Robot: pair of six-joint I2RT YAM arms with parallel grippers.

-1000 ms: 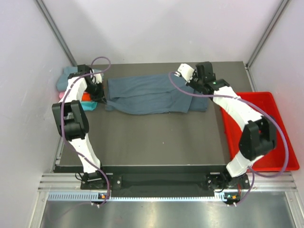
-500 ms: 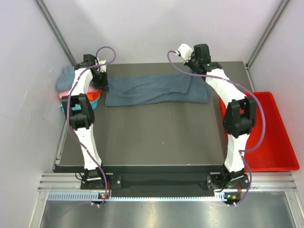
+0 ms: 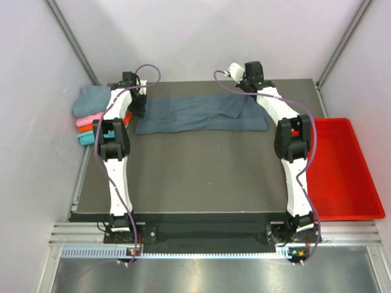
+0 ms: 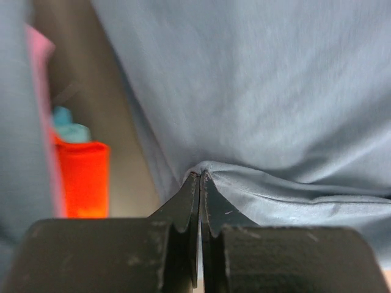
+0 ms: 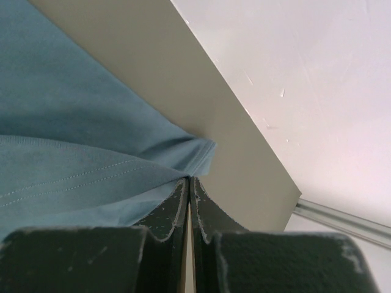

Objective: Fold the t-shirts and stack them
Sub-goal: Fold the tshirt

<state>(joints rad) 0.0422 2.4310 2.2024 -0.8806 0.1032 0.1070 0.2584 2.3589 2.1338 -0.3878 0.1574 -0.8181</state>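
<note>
Jaws closed — left gripper (image 4: 200,177), right gripper (image 5: 188,180) pinch blue-grey t-shirt (image 3: 195,115) at opposite ends

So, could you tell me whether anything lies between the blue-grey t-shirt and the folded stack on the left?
Nothing visible does. The left gripper and right gripper pinch the blue-grey t-shirt, and only bare table lies between it and the stack.

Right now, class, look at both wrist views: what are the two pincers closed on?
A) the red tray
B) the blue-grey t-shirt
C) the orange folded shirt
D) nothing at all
B: the left pincer and the right pincer each pinch an edge of the blue-grey t-shirt between shut tips, and the top view shows it lying spread out between them.
</note>
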